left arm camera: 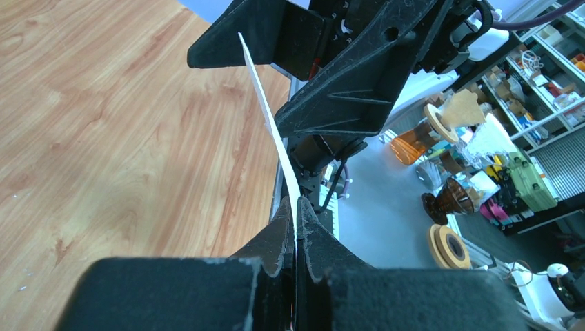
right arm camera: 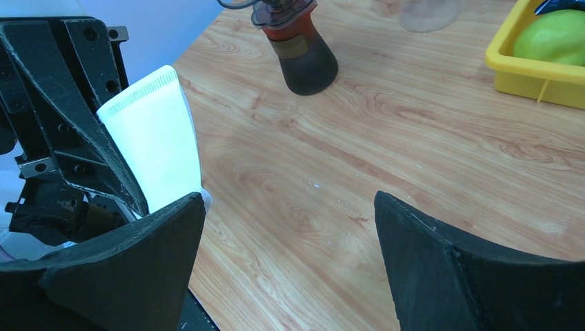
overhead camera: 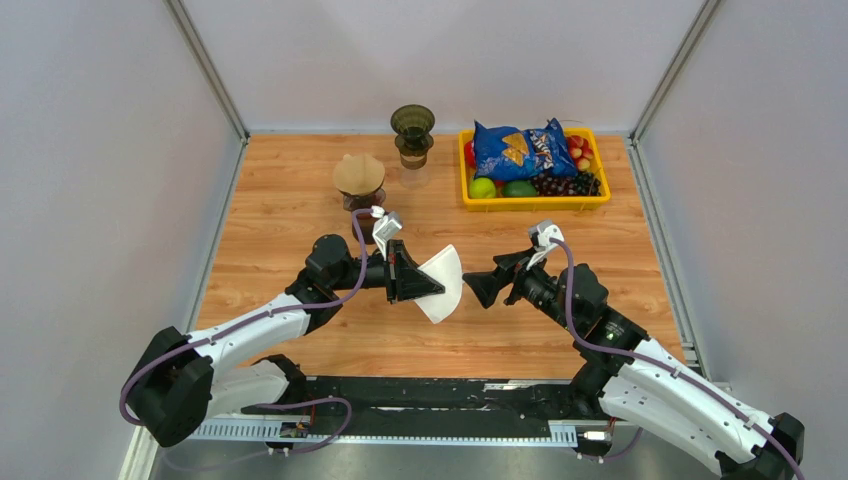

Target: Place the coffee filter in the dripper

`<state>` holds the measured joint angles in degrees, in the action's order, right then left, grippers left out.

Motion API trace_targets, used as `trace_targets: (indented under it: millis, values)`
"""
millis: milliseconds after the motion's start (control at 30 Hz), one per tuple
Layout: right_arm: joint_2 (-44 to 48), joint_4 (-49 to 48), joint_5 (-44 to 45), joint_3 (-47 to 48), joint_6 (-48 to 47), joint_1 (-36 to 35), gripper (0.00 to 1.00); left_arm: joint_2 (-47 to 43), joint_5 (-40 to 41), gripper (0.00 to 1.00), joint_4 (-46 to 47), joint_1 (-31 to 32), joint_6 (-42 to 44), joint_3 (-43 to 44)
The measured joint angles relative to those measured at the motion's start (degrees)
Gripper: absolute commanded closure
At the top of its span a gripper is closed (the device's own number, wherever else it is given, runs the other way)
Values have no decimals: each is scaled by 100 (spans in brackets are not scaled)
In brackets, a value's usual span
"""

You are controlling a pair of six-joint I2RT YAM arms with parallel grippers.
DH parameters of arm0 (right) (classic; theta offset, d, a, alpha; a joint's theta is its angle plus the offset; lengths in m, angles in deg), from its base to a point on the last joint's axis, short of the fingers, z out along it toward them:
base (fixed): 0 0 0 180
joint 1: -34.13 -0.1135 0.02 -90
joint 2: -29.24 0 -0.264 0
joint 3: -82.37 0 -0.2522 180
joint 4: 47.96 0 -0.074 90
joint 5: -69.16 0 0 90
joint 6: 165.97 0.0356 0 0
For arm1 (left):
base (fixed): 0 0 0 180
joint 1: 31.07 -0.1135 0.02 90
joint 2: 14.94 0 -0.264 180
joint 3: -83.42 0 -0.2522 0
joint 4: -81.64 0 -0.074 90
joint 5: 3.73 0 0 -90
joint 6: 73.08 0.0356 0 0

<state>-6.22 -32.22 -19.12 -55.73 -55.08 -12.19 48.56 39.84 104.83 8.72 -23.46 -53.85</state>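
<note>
The coffee filter (overhead camera: 445, 272) — one white paper cone, pressed flat — hangs above the middle of the surface (overhead camera: 290, 210), clamped edge-on in the left gripper (overhead camera: 428, 286). The right gripper (overhead camera: 470, 287) faces it from just right, spread wide and holding nothing. So the pickup looks done; carrying the filter over and seating it remain. At the far edge stand two vessels — a dark dripper (overhead camera: 412, 122) with no white paper in it and, to its left, a carafe (overhead camera: 358, 180) capped by a brown cone. One yellow basket (overhead camera: 535, 204) holds one chip bag (overhead camera: 520, 148) and fruit.
</note>
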Motion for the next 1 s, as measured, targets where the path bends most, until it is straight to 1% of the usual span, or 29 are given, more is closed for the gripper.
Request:
trace_targets:
  millis: [500,900,1000]
  values:
    - [-160,94,39,66,-52,0,4,4,-50,100,-35,0,2,0]
    - [-457,120,-608,164,-111,0,5,48,-90,100,-35,0,0,2]
    - [-463,125,-658,173,-125,0,5,48,-103,100,-35,0,0,2]
